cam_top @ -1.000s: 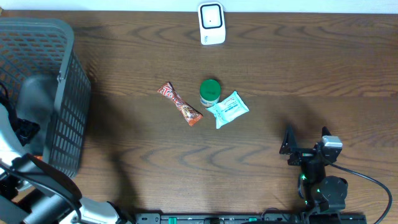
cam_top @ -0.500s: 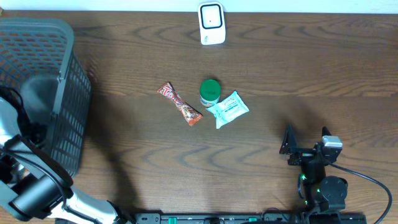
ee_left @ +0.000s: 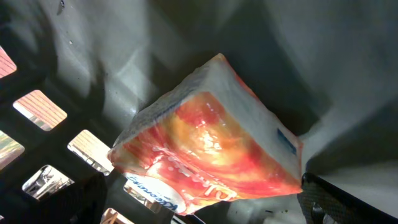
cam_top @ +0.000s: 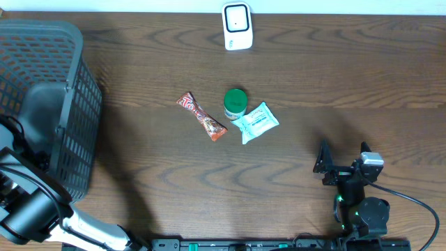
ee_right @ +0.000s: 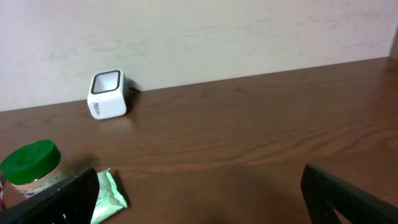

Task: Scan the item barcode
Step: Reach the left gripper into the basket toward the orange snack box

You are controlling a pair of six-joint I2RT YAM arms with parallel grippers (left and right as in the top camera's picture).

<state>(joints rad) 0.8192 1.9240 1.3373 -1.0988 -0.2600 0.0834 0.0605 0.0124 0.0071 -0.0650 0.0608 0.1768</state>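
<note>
Left claw: down inside the grey mesh basket at the table's 9 o'clock. Jaws wide apart. One dark finger shows at 5 o'clock in the wrist view, just beside a corner of the tissue pack. Contact cannot be told. Not clamped, by the look of it.

Tissue pack: orange-red wrap, lying tilted on the basket floor. No barcode seen on the faces that show.

Right claw: at 5 o'clock on the table, jaws fully apart, holding nothing, touching nothing.

Barcode scanner: white, at 12 o'clock, well apart from both claws.

Table centre: candy bar, green-lidded jar, and wipes packet just beside the jar.

Judgement: the step in hand is at the basket, pick-up or set-down, cannot say which. If a pick, the next move calls for closing across the pack's narrower sides. Then lift clear of the basket wall, carry to 12 o'clock and turn the code toward the scanner window.
</note>
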